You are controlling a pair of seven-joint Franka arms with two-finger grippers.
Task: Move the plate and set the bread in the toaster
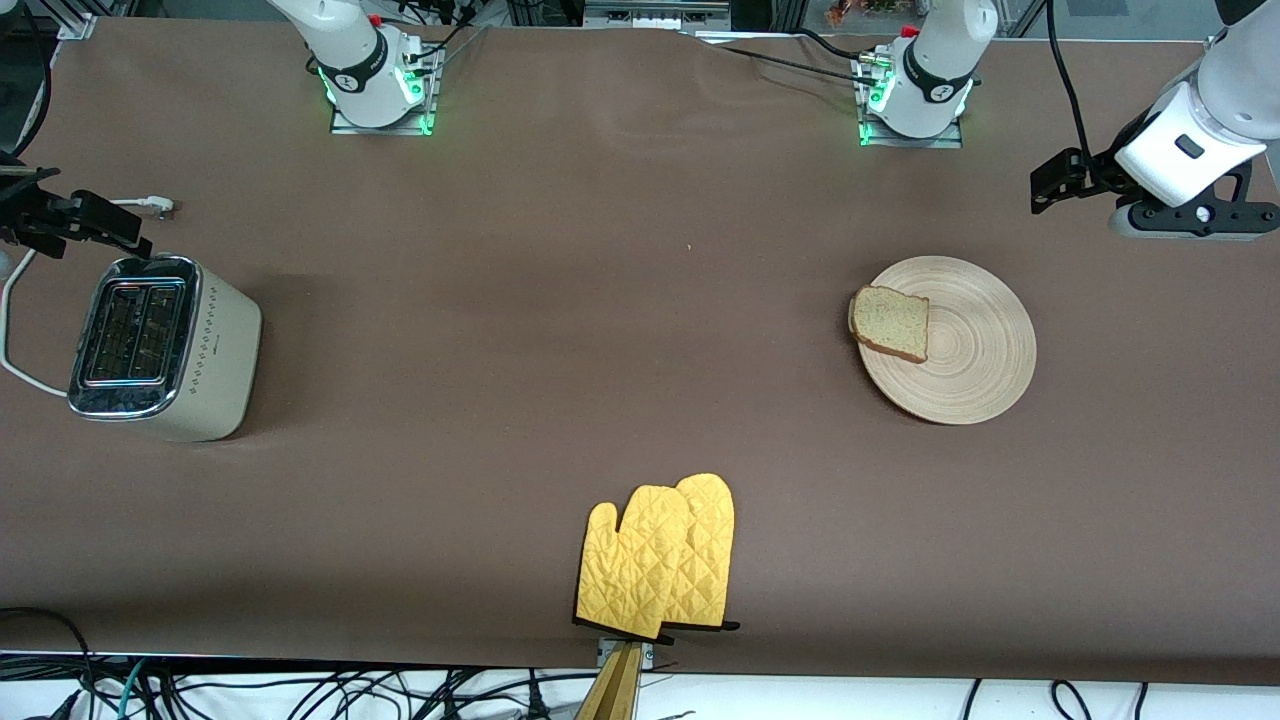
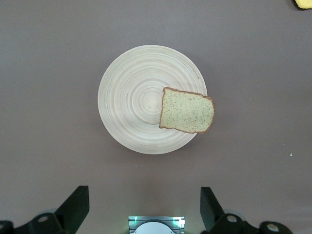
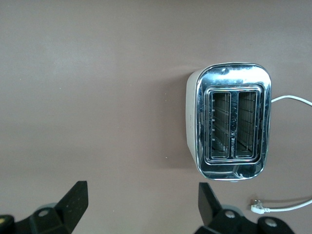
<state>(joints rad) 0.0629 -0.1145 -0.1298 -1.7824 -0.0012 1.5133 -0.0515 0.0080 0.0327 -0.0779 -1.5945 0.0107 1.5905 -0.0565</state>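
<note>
The pale wooden plate lies toward the left arm's end of the table. The bread slice lies on the plate's edge on the side toward the right arm's end and overhangs the rim slightly. In the left wrist view the plate and the bread show whole. My left gripper hangs open and empty over bare table beside the plate. The cream toaster stands at the right arm's end, both slots empty. My right gripper hangs open and empty over the table beside the toaster.
Two yellow quilted oven mitts lie at the table's edge nearest the front camera, about midway along it. The toaster's white cord loops at the table's end, and its plug lies by the right gripper.
</note>
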